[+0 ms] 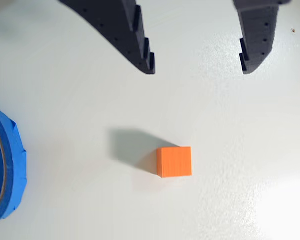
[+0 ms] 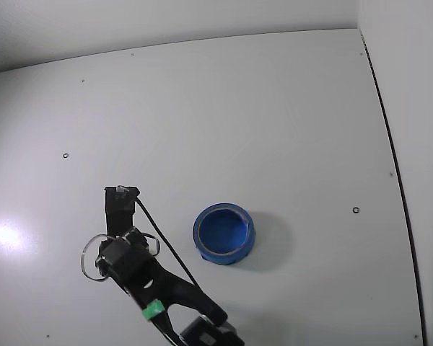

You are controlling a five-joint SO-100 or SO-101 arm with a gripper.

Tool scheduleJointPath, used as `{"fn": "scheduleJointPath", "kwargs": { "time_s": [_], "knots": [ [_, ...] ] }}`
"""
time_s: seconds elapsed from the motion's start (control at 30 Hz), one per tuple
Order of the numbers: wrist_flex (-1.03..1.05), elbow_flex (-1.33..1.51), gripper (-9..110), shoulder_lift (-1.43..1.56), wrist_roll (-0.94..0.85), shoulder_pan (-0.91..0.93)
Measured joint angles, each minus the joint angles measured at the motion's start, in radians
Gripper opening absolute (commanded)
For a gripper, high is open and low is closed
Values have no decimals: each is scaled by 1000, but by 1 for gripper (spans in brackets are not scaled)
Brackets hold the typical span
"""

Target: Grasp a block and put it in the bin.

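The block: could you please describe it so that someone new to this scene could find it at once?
In the wrist view, start at the white table and the open black gripper entering from the top. The block lies below its fingertips, untouched. It is a small orange cube casting a shadow, unlike the round blue bin at the left edge.

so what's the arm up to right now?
A single arm is lining up a pick. In the wrist view its hand is open and empty above the white table, and the small orange block sits loose, offset from the fingertips and not between them. The blue bin stands empty beside the arm in the fixed view. Nothing has been grasped yet.
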Motion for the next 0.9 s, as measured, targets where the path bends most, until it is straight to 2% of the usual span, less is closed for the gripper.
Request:
{"fn": "scheduleJointPath", "kwargs": {
  "time_s": [0.3, 0.67, 0.9],
  "knots": [
    [-6, -160, 25, -229, 0, 0],
    [-199, -206, 25, -414, -2, 0],
    [-215, -206, 25, -423, -130, 2]
  ]
}}
